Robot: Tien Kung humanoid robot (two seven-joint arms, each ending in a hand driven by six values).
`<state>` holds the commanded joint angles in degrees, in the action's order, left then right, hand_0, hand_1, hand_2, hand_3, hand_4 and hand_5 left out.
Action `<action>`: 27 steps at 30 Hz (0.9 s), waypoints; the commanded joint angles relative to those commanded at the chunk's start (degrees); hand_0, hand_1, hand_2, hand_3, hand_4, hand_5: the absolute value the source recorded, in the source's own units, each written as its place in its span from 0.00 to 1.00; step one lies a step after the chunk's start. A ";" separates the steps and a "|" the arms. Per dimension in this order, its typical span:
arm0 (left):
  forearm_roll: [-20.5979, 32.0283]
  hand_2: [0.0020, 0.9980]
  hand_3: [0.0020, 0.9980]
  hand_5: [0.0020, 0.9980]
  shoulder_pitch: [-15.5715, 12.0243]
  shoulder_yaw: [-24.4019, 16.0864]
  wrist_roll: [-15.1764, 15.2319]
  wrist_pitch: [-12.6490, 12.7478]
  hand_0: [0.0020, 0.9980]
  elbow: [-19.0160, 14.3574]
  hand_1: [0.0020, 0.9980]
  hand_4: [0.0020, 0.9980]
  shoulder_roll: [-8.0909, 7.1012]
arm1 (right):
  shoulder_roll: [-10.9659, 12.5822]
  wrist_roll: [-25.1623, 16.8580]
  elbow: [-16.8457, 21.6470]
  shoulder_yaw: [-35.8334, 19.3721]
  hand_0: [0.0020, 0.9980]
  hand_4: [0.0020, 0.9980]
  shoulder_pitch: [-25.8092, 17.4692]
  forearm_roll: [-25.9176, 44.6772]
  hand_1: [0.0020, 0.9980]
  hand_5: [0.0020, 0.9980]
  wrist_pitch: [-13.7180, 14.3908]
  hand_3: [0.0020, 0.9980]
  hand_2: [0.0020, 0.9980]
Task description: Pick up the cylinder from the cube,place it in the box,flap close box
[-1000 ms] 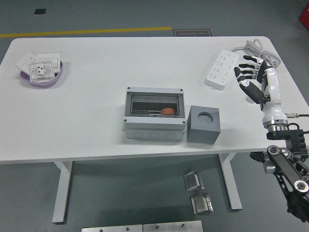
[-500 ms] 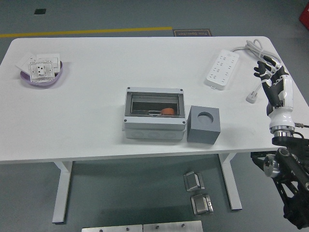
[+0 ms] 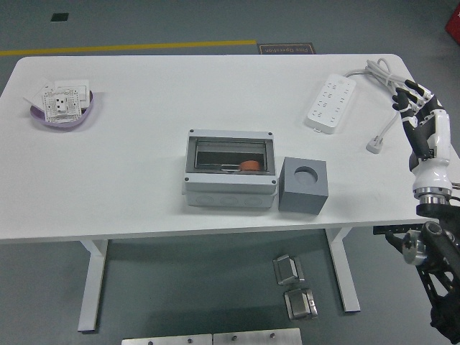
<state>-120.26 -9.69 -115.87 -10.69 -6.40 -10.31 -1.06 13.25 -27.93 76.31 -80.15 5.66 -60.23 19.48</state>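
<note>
So the orange cylinder [image 3: 249, 166] is sitting inside the grey box [image 3: 230, 179], down in the right end of the compartment, right next to a small metal bit I can't make out. The box is lying in the middle of the white table [image 3: 144, 187] and it's looking like its clear flap is down over the window, though I honestly can't tell for sure from here. The grey cube [image 3: 303, 185] is sitting just to the right of the box, nearly touching it, with its round hole on top showing nothing in it.

The right hand [image 3: 422, 115] is hanging way off to the right of the box, out over the table's right edge, well apart from the cylinder. Its fingers are pointing up and away, loosely spread, and it's gripping nothing at all.

Between the box and that hand, further back, a white power strip [image 3: 330, 102] is lying with its cable and plug [image 3: 375, 146] trailing toward the hand. Far left of the box, a purple bowl [image 3: 63, 117] is holding some white socket plates [image 3: 63, 99].
</note>
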 joint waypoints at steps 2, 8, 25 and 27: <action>0.12 0.54 0.59 0.06 0.42 0.12 0.05 0.02 0.63 0.00 0.58 0.49 -0.41 | 0.01 0.02 0.08 -0.50 0.73 0.95 0.03 -0.15 0.71 0.58 0.18 0.75 0.72; 0.66 0.54 0.59 0.06 1.32 0.92 0.36 0.16 0.63 0.00 0.58 0.49 -1.81 | 0.36 -0.13 0.42 -1.60 0.73 0.95 -0.28 -0.38 0.71 0.58 0.70 0.75 0.71; 2.90 0.54 0.59 0.06 0.90 2.39 0.35 0.53 0.63 0.00 0.59 0.49 -2.07 | -0.59 -0.17 0.90 -3.79 0.72 0.94 -0.92 -2.52 0.70 0.58 2.43 0.73 0.71; 3.04 0.54 0.59 0.06 0.87 2.27 0.34 0.59 0.63 0.00 0.59 0.49 -1.97 | -0.75 -0.09 0.98 -4.02 0.72 0.94 -0.94 -2.98 0.70 0.58 2.62 0.73 0.71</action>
<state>-117.22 -8.82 -113.60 -10.36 -5.82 -10.31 -3.03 12.50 -28.03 77.29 -84.17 4.72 -63.21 22.09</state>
